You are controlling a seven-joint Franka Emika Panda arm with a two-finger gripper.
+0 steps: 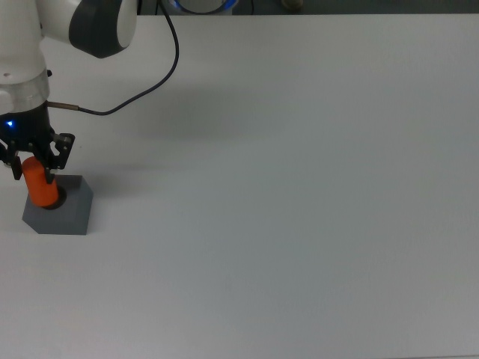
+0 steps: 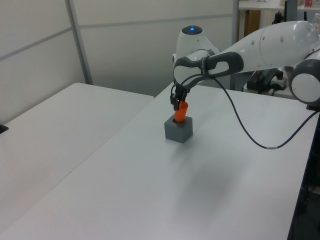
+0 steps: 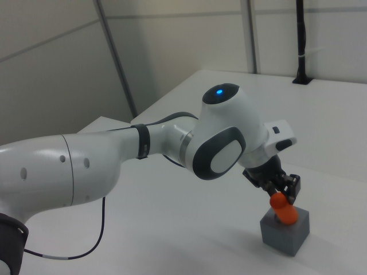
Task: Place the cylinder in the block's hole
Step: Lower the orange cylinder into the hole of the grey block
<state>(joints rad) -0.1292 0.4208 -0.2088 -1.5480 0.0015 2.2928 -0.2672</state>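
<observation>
The orange cylinder (image 1: pixel 40 185) (image 2: pixel 180 112) (image 3: pixel 283 208) stands slightly tilted with its lower end at the edge of the round hole on top of the dark grey block (image 1: pixel 66 210) (image 2: pixel 179 131) (image 3: pixel 285 230). My gripper (image 1: pixel 33 163) (image 2: pixel 178 101) (image 3: pixel 279 188) is shut on the cylinder's upper part, directly above the block. The block rests on the white table at the top view's far left. The hole itself is partly covered by the cylinder.
A black cable (image 1: pixel 142 88) (image 2: pixel 240 120) runs from the arm across the white table (image 1: pixel 299 194). A second white table (image 2: pixel 60 120) sits beside it at the left view's left. Equipment stands behind the arm at the left view's right.
</observation>
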